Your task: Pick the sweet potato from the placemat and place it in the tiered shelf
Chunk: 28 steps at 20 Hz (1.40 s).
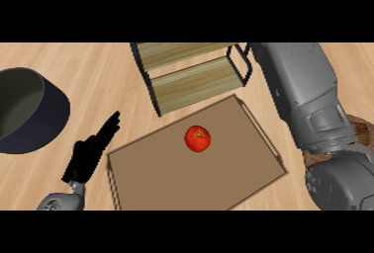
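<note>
A red-orange, rounded sweet potato (pixel 198 138) lies on the upper middle of the brown placemat (pixel 211 178). Just beyond the mat's far edge stands the tiered shelf (pixel 194 84), a black frame with two wooden boards. My left hand (pixel 91 153) rests open at the mat's left edge, fingers straight and pointing up-right, holding nothing. My right forearm (pixel 306 94) runs up the right side past the shelf's right end. Its hand is cut off at the top of the view.
A large dark round pot (pixel 29 113) stands on the wooden counter at the far left. A brown textured object (pixel 359 129) shows partly behind my right forearm at the right edge.
</note>
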{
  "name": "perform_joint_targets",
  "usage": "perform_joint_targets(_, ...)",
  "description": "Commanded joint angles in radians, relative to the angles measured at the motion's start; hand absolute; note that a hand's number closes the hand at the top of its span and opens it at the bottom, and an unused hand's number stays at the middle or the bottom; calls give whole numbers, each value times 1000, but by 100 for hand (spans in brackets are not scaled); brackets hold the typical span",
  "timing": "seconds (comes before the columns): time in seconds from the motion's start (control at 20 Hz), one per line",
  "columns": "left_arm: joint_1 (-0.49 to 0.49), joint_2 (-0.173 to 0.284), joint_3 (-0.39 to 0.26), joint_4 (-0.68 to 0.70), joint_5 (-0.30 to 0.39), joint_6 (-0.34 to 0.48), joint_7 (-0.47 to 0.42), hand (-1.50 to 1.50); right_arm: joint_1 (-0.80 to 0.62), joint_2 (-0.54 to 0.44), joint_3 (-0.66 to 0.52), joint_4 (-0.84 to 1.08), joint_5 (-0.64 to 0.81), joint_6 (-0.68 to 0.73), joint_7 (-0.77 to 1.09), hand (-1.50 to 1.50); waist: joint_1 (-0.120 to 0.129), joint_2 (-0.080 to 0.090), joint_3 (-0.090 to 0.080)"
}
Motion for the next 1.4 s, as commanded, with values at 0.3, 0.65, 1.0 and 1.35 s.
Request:
perform_joint_targets(0.3,46,4,27,-19,17,7,-2,0,106,-250,-97,-14,-37,-140,-9,-150,-46,-17,0)
perform_joint_targets(0.65,56,4,43,20,7,16,-33,0,242,-382,-87,-78,-104,93,-60,-150,-66,-25,0)
perform_joint_targets(1.0,58,-4,39,24,-12,26,-49,0,334,-524,-62,-73,-146,310,-124,-150,-59,-22,0)
perform_joint_targets(1.35,46,-15,41,52,-23,29,-49,0,345,-560,-1,-96,-158,354,-87,-150,-60,-24,-1)
